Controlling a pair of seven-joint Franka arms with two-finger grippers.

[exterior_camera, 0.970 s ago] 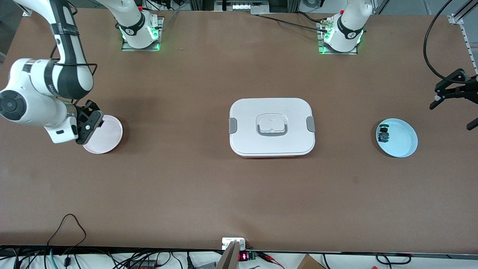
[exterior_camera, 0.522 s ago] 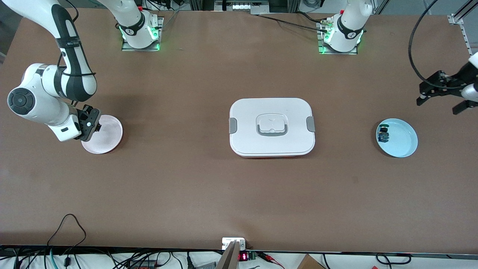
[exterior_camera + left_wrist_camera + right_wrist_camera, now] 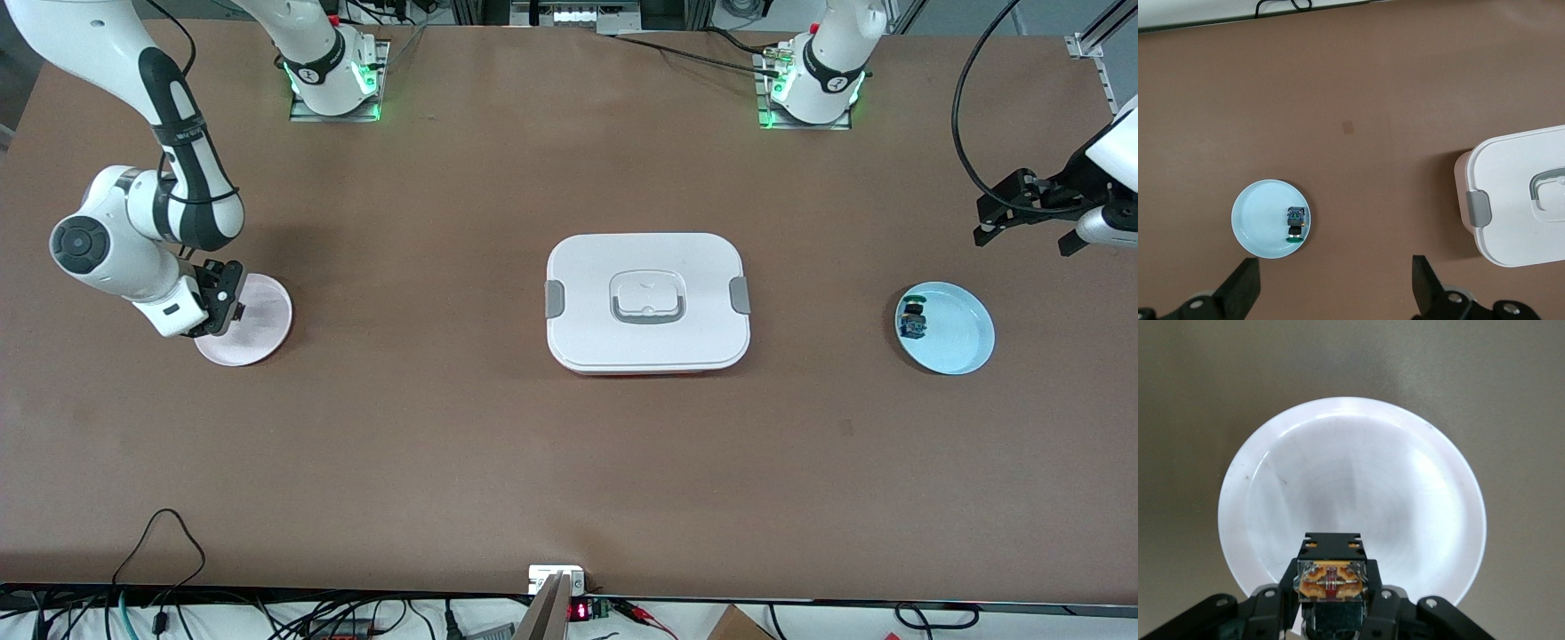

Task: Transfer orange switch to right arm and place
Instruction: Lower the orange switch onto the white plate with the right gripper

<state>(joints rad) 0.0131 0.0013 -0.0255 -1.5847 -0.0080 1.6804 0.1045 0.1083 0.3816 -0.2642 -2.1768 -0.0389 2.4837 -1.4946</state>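
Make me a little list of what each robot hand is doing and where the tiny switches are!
right gripper: over the pink plate, shut on the orange switch
left gripper: open, empty, up over the table near the blue plate
blue switch: lying in the blue plate
white lidded box: mid-table, closed
orange switch placed: not yet

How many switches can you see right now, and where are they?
2. The orange switch is held in the right gripper over the pink plate. The blue switch lies in the light blue plate. The closed white box could hide more.
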